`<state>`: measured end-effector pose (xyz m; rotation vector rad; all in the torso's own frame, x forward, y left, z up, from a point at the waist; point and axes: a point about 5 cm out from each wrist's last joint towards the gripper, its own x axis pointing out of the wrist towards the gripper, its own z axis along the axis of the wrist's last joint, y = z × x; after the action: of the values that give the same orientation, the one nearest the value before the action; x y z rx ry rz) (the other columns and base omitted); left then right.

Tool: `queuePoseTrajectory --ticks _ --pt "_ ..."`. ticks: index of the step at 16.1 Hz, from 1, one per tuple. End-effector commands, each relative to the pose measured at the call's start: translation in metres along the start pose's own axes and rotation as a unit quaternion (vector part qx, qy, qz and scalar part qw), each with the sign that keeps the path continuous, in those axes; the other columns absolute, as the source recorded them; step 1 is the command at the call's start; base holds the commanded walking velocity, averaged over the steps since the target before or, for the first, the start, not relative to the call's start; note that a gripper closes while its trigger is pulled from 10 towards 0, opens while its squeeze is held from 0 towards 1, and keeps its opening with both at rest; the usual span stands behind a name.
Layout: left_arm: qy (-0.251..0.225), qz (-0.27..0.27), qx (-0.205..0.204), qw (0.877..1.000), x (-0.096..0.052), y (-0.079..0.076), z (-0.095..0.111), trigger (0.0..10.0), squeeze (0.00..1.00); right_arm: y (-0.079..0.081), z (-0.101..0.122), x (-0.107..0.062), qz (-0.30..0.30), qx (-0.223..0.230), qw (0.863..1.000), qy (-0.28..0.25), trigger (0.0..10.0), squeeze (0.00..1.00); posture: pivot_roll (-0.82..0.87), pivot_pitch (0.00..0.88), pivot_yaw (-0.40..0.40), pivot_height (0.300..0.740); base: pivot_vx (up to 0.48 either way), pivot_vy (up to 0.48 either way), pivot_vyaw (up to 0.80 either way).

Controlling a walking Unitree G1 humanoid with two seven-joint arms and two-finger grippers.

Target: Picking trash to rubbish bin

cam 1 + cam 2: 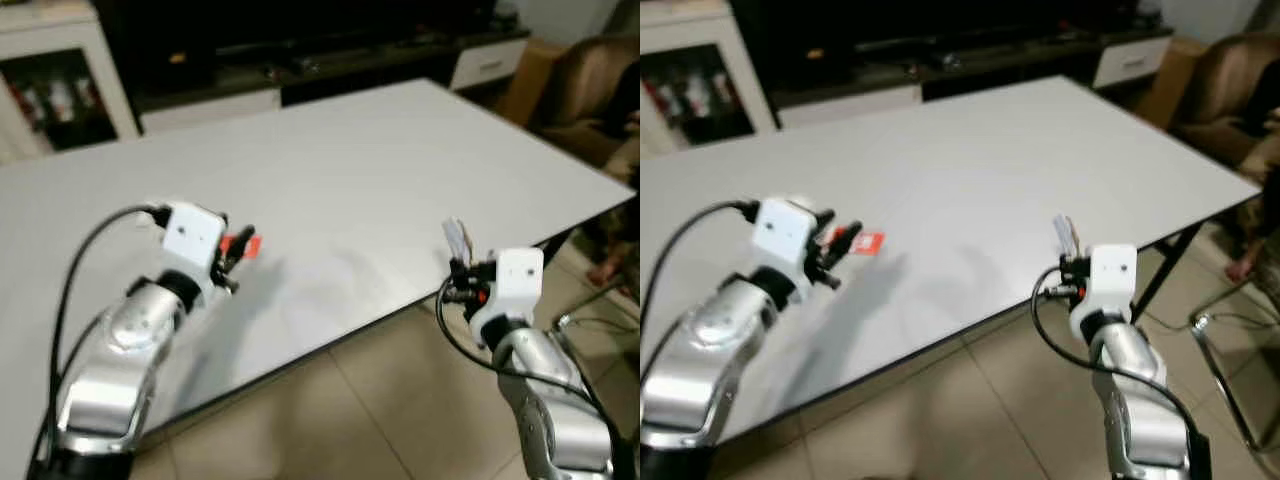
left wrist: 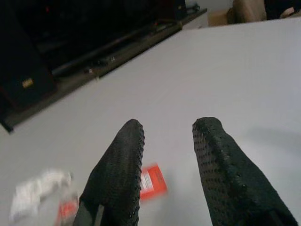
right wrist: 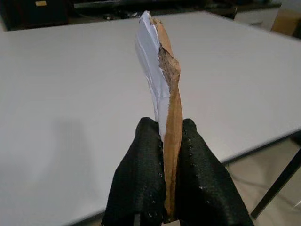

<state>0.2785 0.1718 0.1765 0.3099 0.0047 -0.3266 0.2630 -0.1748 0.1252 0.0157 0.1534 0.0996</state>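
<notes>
A small red wrapper (image 1: 244, 244) lies on the white table (image 1: 350, 170), just ahead of my left gripper (image 1: 235, 256), which hovers low over the table with its fingers (image 2: 121, 165) open and nothing between them. In the left wrist view the red wrapper (image 2: 151, 181) sits below the fingers, and a crumpled white and red scrap (image 2: 41, 195) lies beside it. My right gripper (image 1: 462, 268) is at the table's near edge, shut on a flat torn piece of cardboard (image 3: 162, 84), grey on one side and brown on the other, which stands upright.
A dark TV stand (image 1: 300, 50) with a white cabinet (image 1: 60, 75) runs behind the table. A brown armchair (image 1: 590, 90) stands at the far right. Tiled floor (image 1: 380, 420) lies before the table's near edge, with a metal chair frame (image 1: 590, 310) at the right.
</notes>
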Motion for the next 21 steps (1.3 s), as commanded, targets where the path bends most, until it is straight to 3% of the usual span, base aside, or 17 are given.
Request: queuePoseTrajectory --ticks 1,5,10,21 --pt "0.003 0.004 0.004 1.0 0.0 0.004 -0.001 10.0 0.0 0.008 0.003 0.001 0.015 0.002 1.0 -0.001 10.0 0.0 0.0 0.001 -0.003 0.74 0.285 0.0 0.0" --pt "0.026 0.031 0.006 0.999 -0.004 0.013 -0.01 10.0 0.0 0.012 -0.001 0.001 0.033 0.003 0.999 0.006 10.0 0.0 0.01 0.0 -0.011 0.74 0.061 0.0 0.0" --pt "0.035 0.02 -0.004 0.999 -0.003 -0.002 -0.021 10.0 0.0 0.01 -0.025 -0.001 0.005 0.01 0.999 0.034 10.0 0.0 0.0 0.0 -0.021 0.74 0.0 0.0 0.0" --pt "0.038 0.007 0.011 0.999 0.003 -0.002 -0.028 10.0 0.0 0.026 -0.048 -0.004 0.016 0.024 0.999 0.045 10.0 0.0 0.01 0.0 -0.002 0.74 0.0 0.368 0.0"
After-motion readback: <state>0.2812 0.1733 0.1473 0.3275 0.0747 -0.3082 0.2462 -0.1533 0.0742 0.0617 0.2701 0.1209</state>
